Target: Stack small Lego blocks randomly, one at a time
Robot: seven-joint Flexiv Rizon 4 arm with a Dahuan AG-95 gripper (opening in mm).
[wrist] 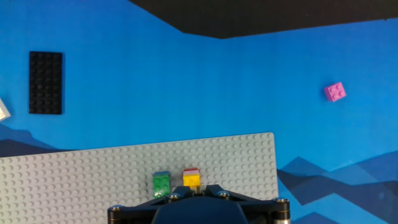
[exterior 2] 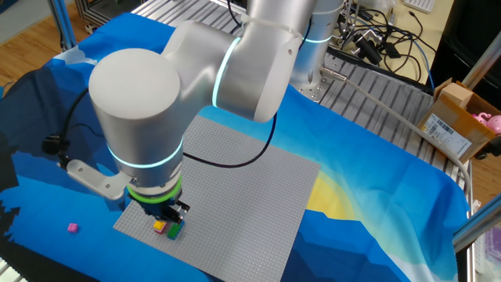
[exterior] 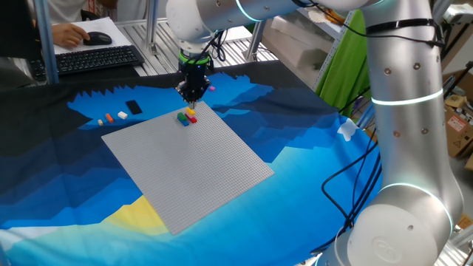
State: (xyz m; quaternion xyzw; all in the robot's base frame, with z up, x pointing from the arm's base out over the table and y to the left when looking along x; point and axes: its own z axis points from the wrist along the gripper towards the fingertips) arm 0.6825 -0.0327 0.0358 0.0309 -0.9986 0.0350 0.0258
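Start at the left of the hand view: you have a black studded plate (wrist: 46, 83) lying flat on the blue cloth (wrist: 186, 81) in the upper left, with a white brick (wrist: 3, 109) cut off by the left edge just below it. In one fixed view that same area shows a short row of loose small bricks, among them an orange brick (exterior: 110, 117) and a white one, left of the grey baseplate (exterior: 188, 166).

Moving right, at lower centre of the hand view a blue brick (wrist: 161, 184) topped with green sits on the baseplate's near edge strip, and just beside it to the right stands a yellow brick (wrist: 191, 179) with a red one underneath. The two small stacks look very close, but they do not touch.

The end effector (exterior: 193, 94) hangs directly over these stacks in one fixed view. Its fingertips are hidden in every view, so you cannot tell how far it is open or whether it holds anything.

Far right in the hand view, a pink brick (wrist: 335, 92) lies alone on the cloth-covered tabletop, well apart from the baseplate.
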